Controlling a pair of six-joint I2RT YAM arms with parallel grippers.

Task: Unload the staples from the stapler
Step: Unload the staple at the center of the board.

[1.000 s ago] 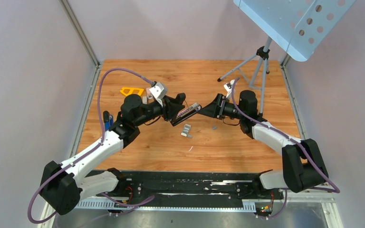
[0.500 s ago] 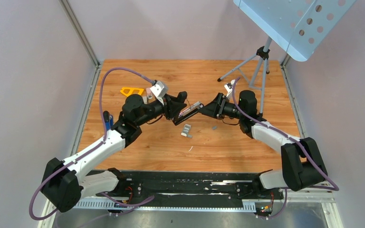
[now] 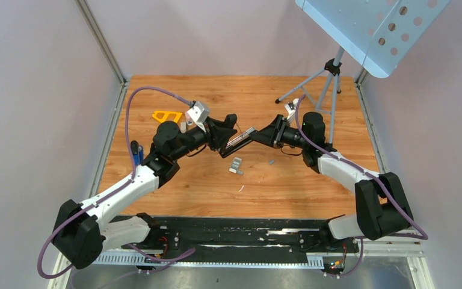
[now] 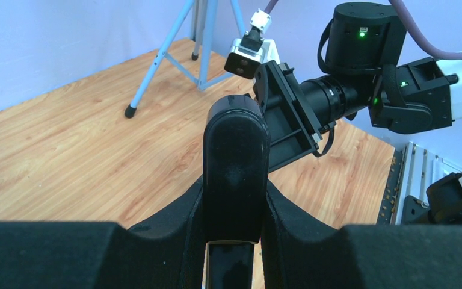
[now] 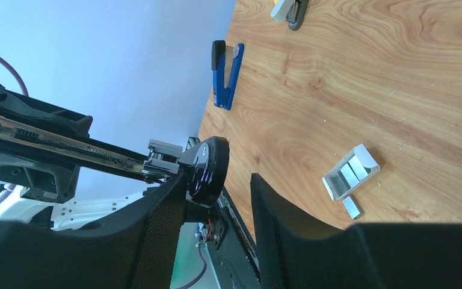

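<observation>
Wooden table (image 3: 313, 180), left tool (image 3: 224, 137) clamped on stapler (image 4: 234, 156), body hidden, right tool (image 5: 219, 186) half-open around tip

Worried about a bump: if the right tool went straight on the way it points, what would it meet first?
The black stapler in the left tool; its rounded end sits between the fingers of the right tool, so contact would likely be immediate.

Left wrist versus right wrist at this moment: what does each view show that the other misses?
Only left wrist: the blue tripod leg and the right arm's wrist camera. Only right wrist: the blue stapler, the loose staple strips and the exposed staple rail. Both: the black stapler and the wooden table.
</observation>
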